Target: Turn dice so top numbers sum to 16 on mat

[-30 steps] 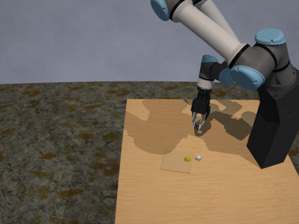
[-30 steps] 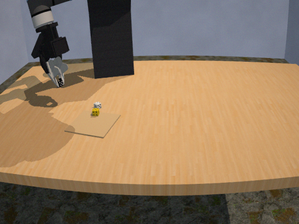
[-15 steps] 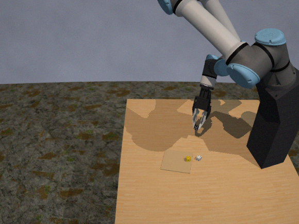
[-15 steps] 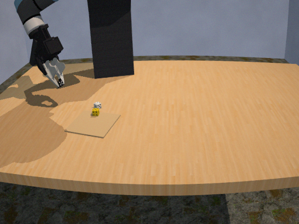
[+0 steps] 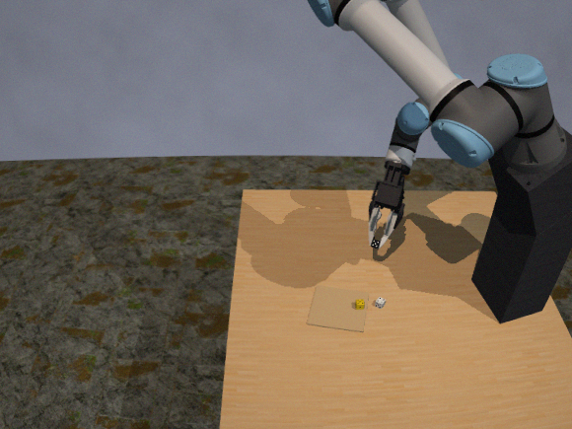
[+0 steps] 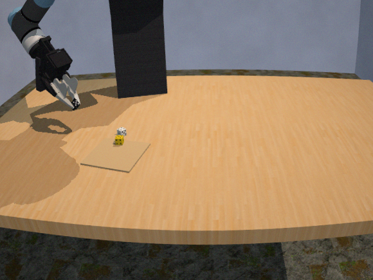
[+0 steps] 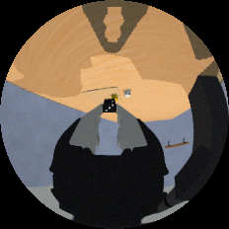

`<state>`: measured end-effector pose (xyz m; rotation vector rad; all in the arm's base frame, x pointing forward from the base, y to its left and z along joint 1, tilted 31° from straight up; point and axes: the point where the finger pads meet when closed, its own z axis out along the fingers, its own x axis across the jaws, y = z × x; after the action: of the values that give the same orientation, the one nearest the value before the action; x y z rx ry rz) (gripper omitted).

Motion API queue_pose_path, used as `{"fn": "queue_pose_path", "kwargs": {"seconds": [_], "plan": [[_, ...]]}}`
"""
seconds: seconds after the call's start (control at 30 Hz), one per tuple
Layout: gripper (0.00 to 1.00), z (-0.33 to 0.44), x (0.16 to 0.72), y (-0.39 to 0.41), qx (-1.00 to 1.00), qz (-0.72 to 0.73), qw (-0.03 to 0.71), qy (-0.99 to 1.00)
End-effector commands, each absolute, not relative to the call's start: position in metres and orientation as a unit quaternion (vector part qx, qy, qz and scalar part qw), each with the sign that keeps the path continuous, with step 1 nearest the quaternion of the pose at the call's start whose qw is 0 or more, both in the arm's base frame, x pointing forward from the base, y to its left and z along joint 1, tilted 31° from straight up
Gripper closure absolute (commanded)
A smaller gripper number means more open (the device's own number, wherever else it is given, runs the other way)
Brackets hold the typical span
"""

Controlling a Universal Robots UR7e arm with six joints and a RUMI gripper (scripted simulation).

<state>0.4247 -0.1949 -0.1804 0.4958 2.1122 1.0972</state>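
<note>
Here, from the top, the tilted gripper [image 5: 376,242] [image 6: 74,103] [image 7: 110,105] grasps a black die [image 5: 375,244] [image 6: 75,103] [image 7: 110,105] between its fingertips, above the shadowed part of a wooden worktop [image 5: 394,366] [image 6: 241,174] [image 7: 163,94]. A thin tan mat [image 5: 332,309] [image 6: 112,156] lies well apart from it. A yellow die [image 5: 360,305] [image 6: 119,140] [image 7: 114,97] sits on the mat, near one edge; a white die [image 5: 380,302] [image 6: 121,131] [image 7: 127,93] sits just beside the mat, on bare wood.

From the exterior, the fingers slant down to the black die, held in the air. The white die is behind the yellow one, off the mat.

From the wrist, white pips show on the black die between the two grey fingers. The yellow die is partly hidden behind it, and the white die shows near them, too small to read.
</note>
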Motion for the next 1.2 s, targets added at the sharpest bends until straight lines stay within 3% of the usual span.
{"fn": "queue_pose_path", "kwargs": {"seconds": [0.0, 1.17], "plan": [[0.97, -0.1821, 0.4242, -0.1953, 0.171, 0.46, 0.352, 0.797], [0.97, -0.1901, 0.4287, -0.1963, 0.153, 0.5, 0.36, 0.772]]}}
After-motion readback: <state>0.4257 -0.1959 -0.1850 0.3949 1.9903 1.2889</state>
